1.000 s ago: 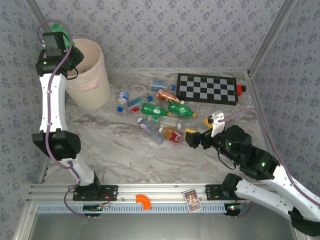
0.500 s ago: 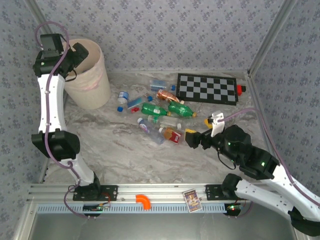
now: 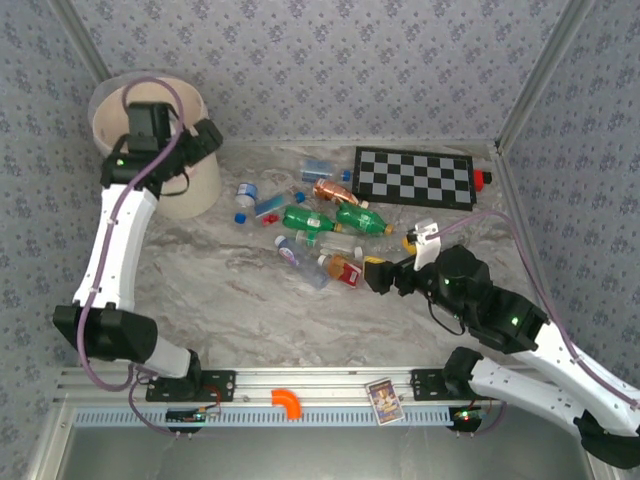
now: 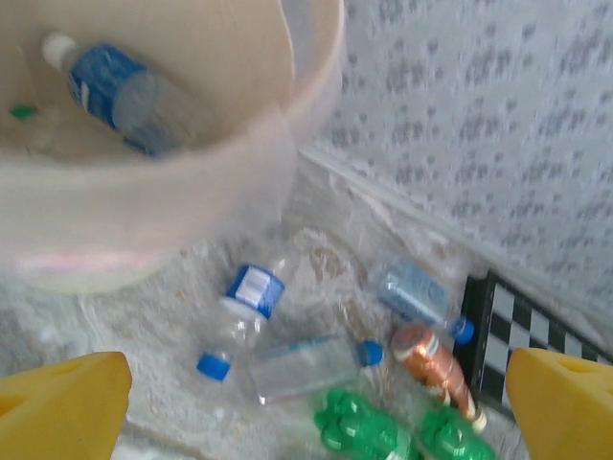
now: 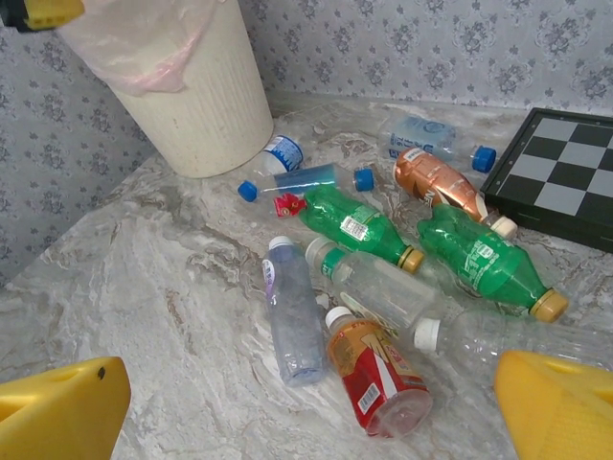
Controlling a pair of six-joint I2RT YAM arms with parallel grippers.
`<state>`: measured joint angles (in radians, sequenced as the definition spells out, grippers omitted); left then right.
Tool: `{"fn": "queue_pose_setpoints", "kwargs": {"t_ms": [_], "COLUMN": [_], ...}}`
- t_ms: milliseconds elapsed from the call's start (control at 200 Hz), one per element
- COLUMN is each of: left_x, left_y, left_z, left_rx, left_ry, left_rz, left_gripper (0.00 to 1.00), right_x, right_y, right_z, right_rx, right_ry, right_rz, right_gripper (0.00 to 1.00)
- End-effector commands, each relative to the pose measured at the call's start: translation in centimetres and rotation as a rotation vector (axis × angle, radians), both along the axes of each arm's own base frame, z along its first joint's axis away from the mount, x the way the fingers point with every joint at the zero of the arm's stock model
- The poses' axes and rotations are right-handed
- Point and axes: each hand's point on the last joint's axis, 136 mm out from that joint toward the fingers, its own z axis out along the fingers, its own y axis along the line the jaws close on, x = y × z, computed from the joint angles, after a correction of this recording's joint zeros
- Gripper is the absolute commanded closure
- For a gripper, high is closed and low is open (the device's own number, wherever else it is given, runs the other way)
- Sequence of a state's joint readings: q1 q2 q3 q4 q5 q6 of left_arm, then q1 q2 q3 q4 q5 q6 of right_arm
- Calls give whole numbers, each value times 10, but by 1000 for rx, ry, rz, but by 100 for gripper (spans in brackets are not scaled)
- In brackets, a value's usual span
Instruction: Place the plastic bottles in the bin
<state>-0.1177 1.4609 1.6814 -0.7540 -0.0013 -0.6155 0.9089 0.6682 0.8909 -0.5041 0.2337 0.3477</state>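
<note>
The bin stands at the back left, and a blue-labelled bottle lies inside the bin. My left gripper hangs open and empty just right of the bin's rim, above the table. Below the left gripper lie clear blue-capped bottles. Several plastic bottles lie mid-table: green ones, a red-labelled one, clear ones and a copper one. My right gripper is open, just right of the pile. The red-labelled bottle lies in front of the open right gripper.
A black-and-white checkerboard lies at the back right with a red piece at its end. Blue-capped bottles sit near the bin. Patterned walls close in the table. An orange piece and a card rest on the front rail.
My left gripper opened over the bin, and the green bottle it held is gone from it. That arm then swung right, off the bin. My right gripper edged left toward the pile.
</note>
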Motion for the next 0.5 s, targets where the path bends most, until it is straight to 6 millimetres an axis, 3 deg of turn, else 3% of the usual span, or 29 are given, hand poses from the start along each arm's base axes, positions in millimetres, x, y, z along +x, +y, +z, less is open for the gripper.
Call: {"fn": "queue_pose_setpoints", "kwargs": {"t_ms": [0, 80, 350, 495], "left_x": [-15, -25, -71, -77], "left_y": [-12, -29, -90, -94], "left_z": [-10, -30, -142, -176], "left_rx": [2, -22, -106, -98], "left_ry": [-22, -3, 191, 253], "left_rz": [3, -16, -60, -57], "left_gripper": [0, 1, 6, 6], "right_x": [1, 3, 13, 16], "right_y": [5, 7, 16, 19], "right_z": [-2, -8, -35, -40], "right_rx": [7, -8, -54, -68], "right_ry": [14, 26, 72, 88], "right_rz": [14, 13, 3, 5], "right_gripper": [1, 1, 1, 1]}}
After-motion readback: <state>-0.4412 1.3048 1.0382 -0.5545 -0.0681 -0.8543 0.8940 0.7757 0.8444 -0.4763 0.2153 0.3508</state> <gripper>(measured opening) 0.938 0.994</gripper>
